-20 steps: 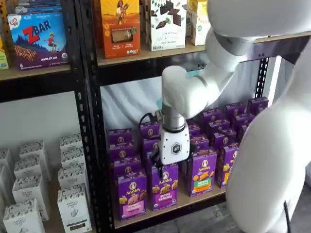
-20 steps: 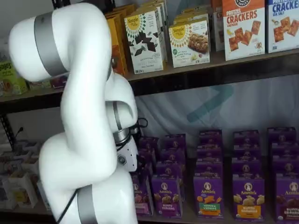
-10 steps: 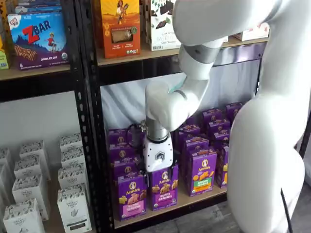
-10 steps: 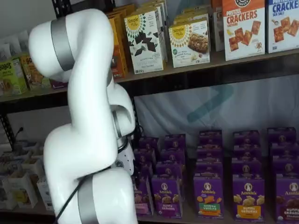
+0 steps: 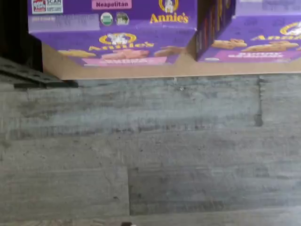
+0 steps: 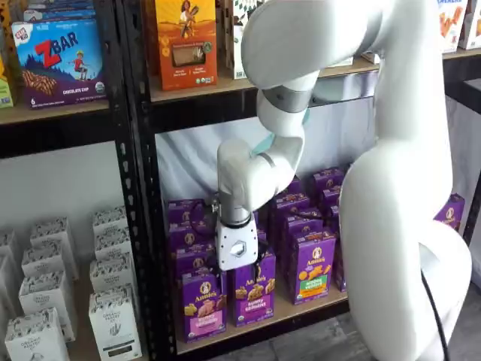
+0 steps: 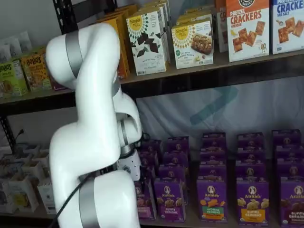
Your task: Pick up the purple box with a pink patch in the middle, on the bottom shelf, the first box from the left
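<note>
Jaws: open; the white gripper (image 6: 237,254) body hangs just above the front row of cartons. The bottom shelf (image 6: 301,310) carries rows of purple cartons. The purple box (image 6: 203,304) stands at the front of the row, at 7 o'clock from the gripper body. Its front shows a round logo, bunny snacks and a pink band. The wrist view shows its top panel (image 5: 113,16) at the shelf's front edge.

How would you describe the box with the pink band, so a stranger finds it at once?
Look at the bottom shelf, just right of the black upright. The purple box stands in the front row. Its band is pink; its neighbour has a purple one.
</note>
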You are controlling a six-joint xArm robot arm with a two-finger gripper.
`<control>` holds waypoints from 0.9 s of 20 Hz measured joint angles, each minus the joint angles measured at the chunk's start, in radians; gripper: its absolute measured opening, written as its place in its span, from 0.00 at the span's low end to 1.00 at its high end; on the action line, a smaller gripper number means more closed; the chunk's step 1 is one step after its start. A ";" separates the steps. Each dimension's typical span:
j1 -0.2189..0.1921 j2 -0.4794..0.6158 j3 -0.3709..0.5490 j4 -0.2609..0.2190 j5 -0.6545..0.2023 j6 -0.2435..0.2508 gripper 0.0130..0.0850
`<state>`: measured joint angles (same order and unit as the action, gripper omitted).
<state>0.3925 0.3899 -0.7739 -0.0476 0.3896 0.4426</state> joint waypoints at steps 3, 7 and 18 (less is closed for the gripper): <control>-0.008 0.057 -0.048 0.012 -0.007 -0.019 1.00; -0.024 0.113 -0.098 0.035 -0.020 -0.058 1.00; -0.043 0.185 -0.190 0.134 -0.021 -0.169 1.00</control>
<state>0.3490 0.5746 -0.9639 0.0861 0.3690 0.2741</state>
